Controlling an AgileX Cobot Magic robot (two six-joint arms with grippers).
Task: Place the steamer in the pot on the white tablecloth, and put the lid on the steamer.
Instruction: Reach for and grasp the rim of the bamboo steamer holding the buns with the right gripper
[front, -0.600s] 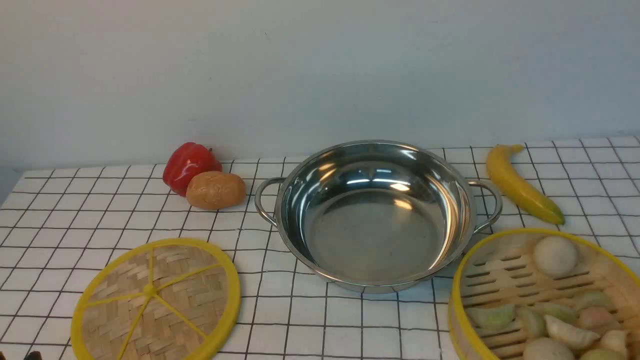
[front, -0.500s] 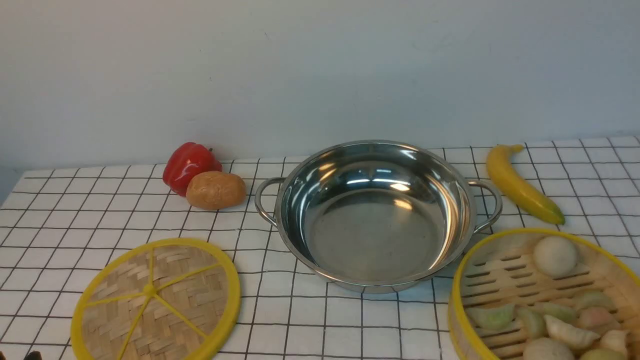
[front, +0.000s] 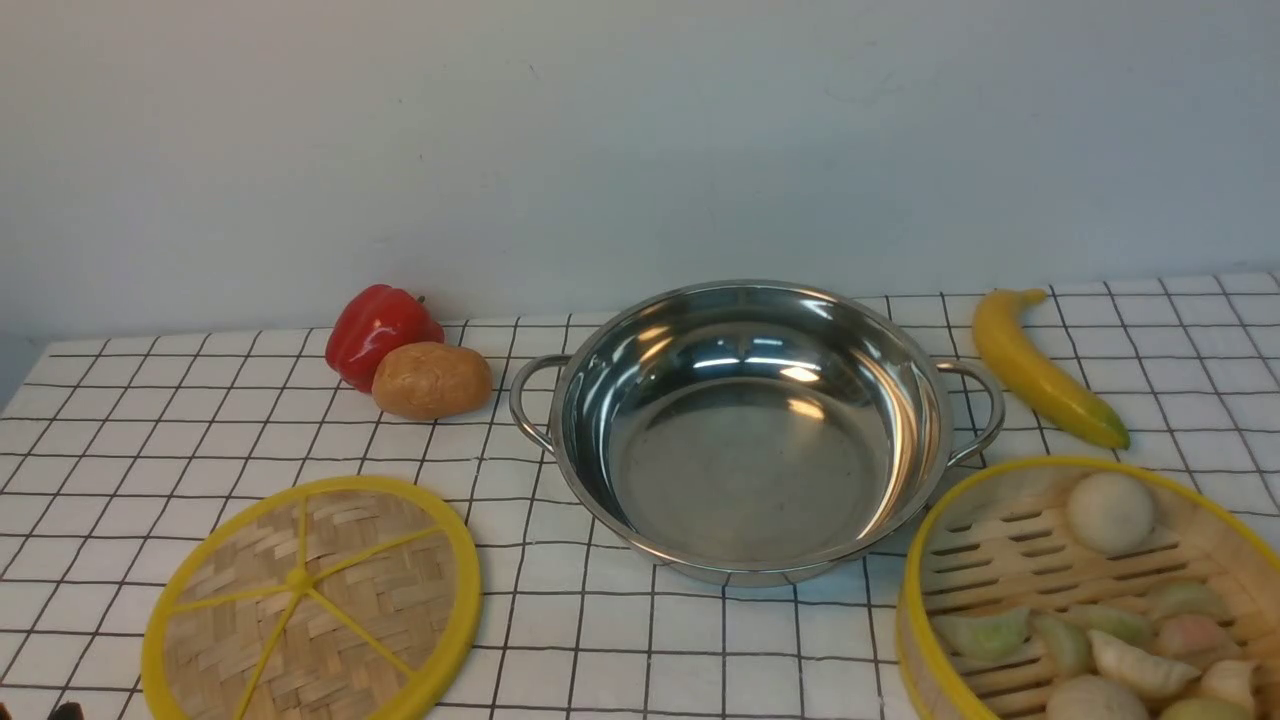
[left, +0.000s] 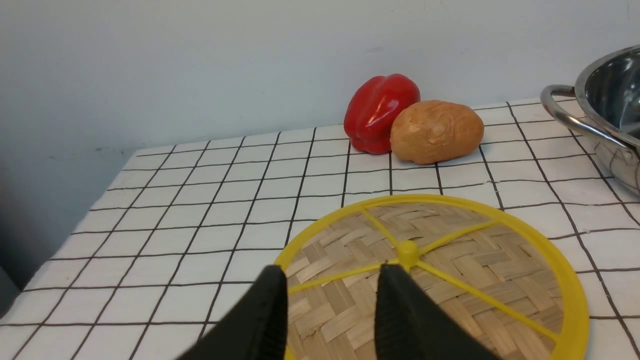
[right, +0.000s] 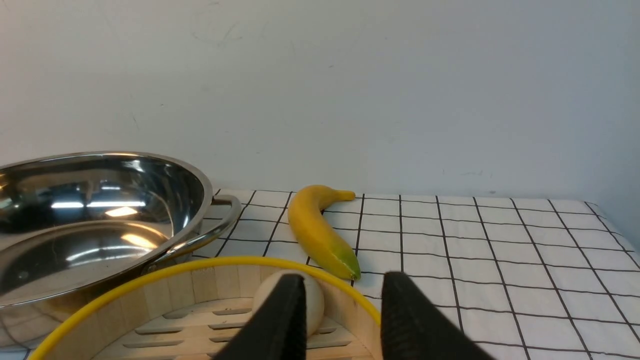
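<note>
The shiny steel pot (front: 750, 430) stands empty in the middle of the white grid tablecloth (front: 150, 420). The steamer (front: 1090, 600), a yellow-rimmed bamboo basket with dumplings and buns, sits at the front right, touching the pot. The flat woven lid (front: 310, 605) lies at the front left. Only my left gripper's fingertips show in the front view, at the bottom left corner. In the left wrist view my left gripper (left: 332, 275) is open and empty short of the lid (left: 450, 270), toward the front left. In the right wrist view my right gripper (right: 345, 282) is open and empty well short of the steamer's far rim (right: 200, 280).
A red bell pepper (front: 378, 332) and a brown potato (front: 430, 380) lie left of the pot. A yellow banana (front: 1040, 368) lies right of it, behind the steamer. A pale wall stands right behind the table. The cloth's left edge (left: 75, 210) drops off near the lid.
</note>
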